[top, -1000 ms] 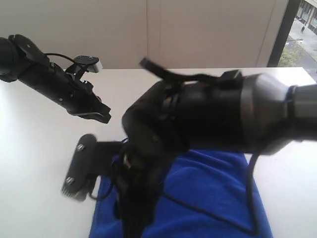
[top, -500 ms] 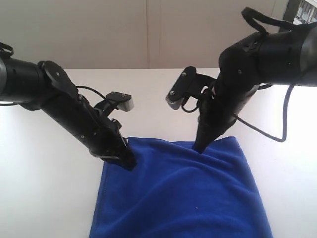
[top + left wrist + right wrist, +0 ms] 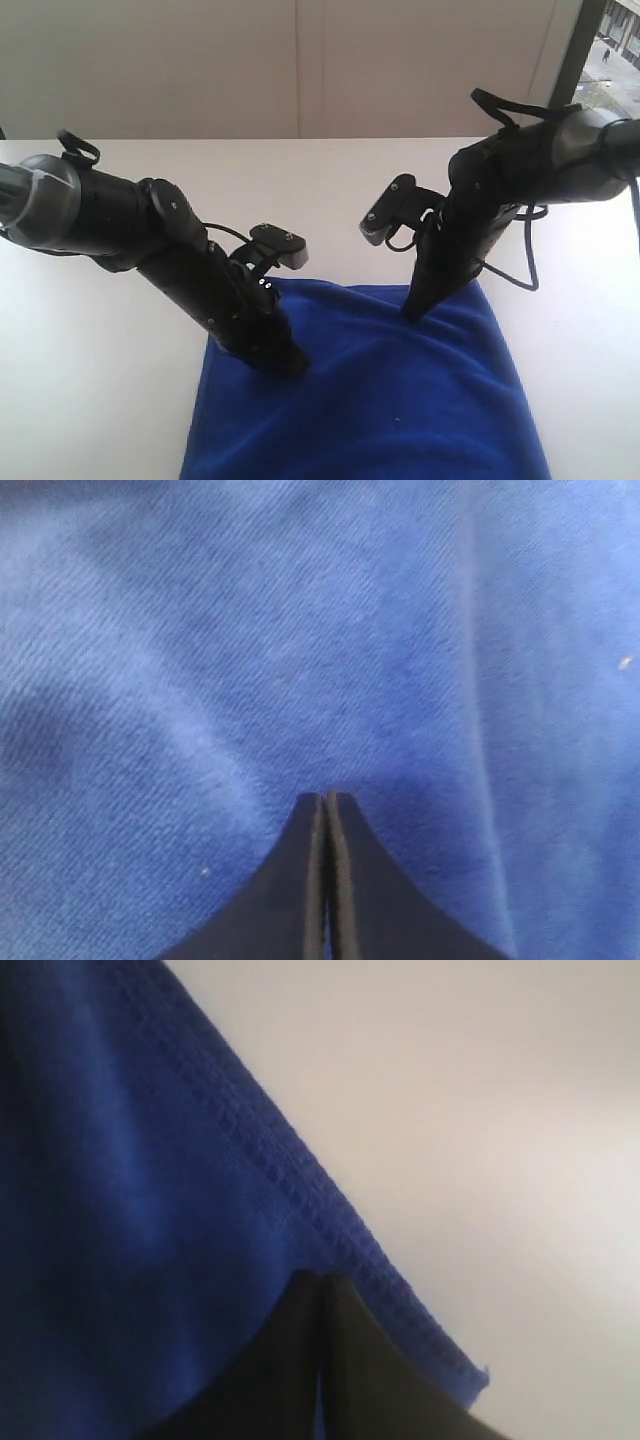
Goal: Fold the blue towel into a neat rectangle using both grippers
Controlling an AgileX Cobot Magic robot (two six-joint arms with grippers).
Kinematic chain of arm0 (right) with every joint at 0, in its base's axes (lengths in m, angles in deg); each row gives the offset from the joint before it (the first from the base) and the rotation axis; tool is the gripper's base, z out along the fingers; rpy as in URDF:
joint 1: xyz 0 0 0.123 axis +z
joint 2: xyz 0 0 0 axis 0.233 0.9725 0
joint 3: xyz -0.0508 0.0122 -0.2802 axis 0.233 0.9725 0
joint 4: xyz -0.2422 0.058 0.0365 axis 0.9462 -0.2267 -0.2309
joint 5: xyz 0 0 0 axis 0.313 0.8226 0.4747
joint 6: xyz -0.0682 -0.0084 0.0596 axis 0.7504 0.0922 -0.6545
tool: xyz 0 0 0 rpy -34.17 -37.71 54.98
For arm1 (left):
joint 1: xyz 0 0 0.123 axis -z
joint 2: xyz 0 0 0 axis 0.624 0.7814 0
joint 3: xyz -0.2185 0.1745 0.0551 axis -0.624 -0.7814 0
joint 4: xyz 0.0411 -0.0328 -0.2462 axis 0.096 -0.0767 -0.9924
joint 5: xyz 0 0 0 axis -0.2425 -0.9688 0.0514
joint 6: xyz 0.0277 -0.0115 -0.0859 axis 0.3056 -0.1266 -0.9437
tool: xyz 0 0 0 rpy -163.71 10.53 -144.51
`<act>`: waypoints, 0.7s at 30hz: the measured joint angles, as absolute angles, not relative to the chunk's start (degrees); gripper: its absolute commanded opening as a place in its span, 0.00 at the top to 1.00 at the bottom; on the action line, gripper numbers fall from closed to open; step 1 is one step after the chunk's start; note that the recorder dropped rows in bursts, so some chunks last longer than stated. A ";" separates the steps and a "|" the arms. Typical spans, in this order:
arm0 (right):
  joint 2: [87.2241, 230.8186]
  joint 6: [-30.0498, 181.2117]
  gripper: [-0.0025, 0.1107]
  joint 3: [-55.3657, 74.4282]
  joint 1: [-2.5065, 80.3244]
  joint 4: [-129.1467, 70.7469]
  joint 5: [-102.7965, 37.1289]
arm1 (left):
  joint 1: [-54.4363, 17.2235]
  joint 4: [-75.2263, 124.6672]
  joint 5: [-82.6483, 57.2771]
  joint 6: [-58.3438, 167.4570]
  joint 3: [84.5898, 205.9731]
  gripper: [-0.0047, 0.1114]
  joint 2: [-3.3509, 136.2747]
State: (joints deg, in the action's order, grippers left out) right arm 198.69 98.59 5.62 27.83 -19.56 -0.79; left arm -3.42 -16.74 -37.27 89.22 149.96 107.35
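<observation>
1. The blue towel [image 3: 400,400] lies spread on the white table [image 3: 90,400] — the picture's lower border cuts off its near edge.
2. The left gripper [image 3: 290,362] touches the towel's left part, jaws pressed together with no cloth between them.
3. The right gripper [image 3: 412,312] meets the towel's far stitched edge, jaws likewise closed — any pinched cloth is hidden.

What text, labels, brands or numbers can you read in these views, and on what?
None: no readable text in any view.
The blue towel is plain fabric, with no tag showing.
The left gripper and right gripper carry no legible marking.
The scene through the window is too blurred to read.
</observation>
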 measured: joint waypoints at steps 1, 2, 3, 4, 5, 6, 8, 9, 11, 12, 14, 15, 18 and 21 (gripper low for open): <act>198.86 98.59 0.98 5.62 27.43 -19.56 -1.01 | -3.42 -15.39 -37.16 88.19 149.96 0.96 107.61; 199.11 98.59 0.98 5.62 27.01 -19.56 -1.10 | -3.42 -14.35 -37.16 87.05 149.96 0.96 107.83; 199.35 98.59 0.98 5.62 26.69 -19.56 -1.26 | -3.42 -12.87 -37.04 85.41 149.96 0.96 107.83; 199.58 98.59 0.98 5.62 26.12 -19.56 -1.37 | -3.31 -11.37 -37.04 83.71 150.07 0.96 107.83; 199.83 98.59 0.98 5.62 25.73 -19.56 -1.38 | -3.33 -10.10 -37.04 82.32 150.20 0.96 107.83; 200.21 98.59 0.98 5.62 25.21 -19.56 -1.38 | -3.28 -8.67 -37.04 80.64 150.33 0.96 107.83; 200.82 98.59 0.98 5.62 24.54 -19.56 -1.38 | -3.28 -6.06 -37.14 77.76 150.57 0.96 107.83; 201.11 98.59 0.98 5.62 24.28 -19.56 -1.27 | -3.28 -5.02 -37.23 76.66 150.58 0.96 107.83; 201.57 98.59 0.98 5.62 23.95 -19.56 -1.26 | -3.28 -3.70 -37.38 75.59 150.70 0.96 107.72; 201.70 98.59 0.98 5.62 23.88 -19.56 -1.26 | -3.28 -3.33 -37.52 75.28 150.80 0.96 107.72; 201.70 98.59 0.98 5.62 23.80 -19.68 -1.26 | -3.41 -2.93 -37.98 74.95 150.93 0.96 107.72; 201.78 98.59 0.98 5.52 23.80 -19.68 -1.26 | -3.52 -2.66 -38.26 74.81 150.93 0.96 107.72; 201.78 98.59 0.98 5.52 23.80 -19.68 -0.42 | -4.59 -1.27 -38.84 74.67 150.93 0.96 107.61; 201.83 98.59 0.98 5.40 23.80 -19.68 0.63 | -6.03 0.45 -39.07 74.67 150.93 0.96 107.50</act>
